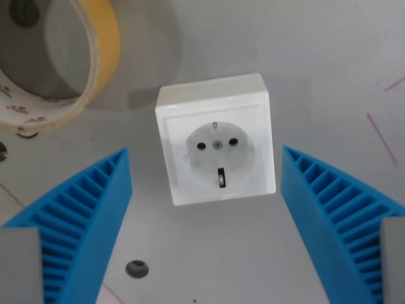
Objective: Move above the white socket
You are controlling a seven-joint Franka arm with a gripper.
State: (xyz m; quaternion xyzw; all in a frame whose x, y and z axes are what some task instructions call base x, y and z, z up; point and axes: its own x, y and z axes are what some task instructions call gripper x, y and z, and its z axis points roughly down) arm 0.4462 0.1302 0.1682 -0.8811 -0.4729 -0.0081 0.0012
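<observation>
- Gripper (205, 166): jaws spread wide apart, nothing held between them.
- Two blue ribbed fingers (82, 221) visible, angled inward toward their tips.

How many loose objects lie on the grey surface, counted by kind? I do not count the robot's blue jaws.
White socket: 1
Roll of tape: 1
Total: 2
</observation>
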